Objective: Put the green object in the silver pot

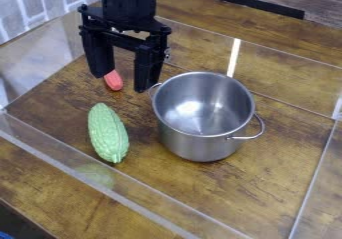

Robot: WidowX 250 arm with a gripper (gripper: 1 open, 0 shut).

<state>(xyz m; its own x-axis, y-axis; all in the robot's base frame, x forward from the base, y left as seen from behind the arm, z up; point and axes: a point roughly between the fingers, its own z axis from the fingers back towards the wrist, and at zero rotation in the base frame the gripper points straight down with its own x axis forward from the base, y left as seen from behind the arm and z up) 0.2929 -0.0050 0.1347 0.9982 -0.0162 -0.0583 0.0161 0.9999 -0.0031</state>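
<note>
One green object [108, 132] beside silver pot [203, 114], gripper [122, 69] open

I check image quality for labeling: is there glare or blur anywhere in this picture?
Camera view: bright glare streak on the clear wall behind the silver pot; soft highlights inside the pot; green object fairly sharp; overall low resolution, edges slightly soft.

This looks like a robot test bench in a lab rather than a real kitchen. A dark wooden tabletop [267, 198] is fenced by low clear plastic walls [80, 168], and a black robot arm with its claw [124, 61] hangs over it at the upper left of the frame. The kitchen items set out, a silver pot [203, 114] and what seem to be toy vegetables such as the green object [108, 132], read as props.
</note>
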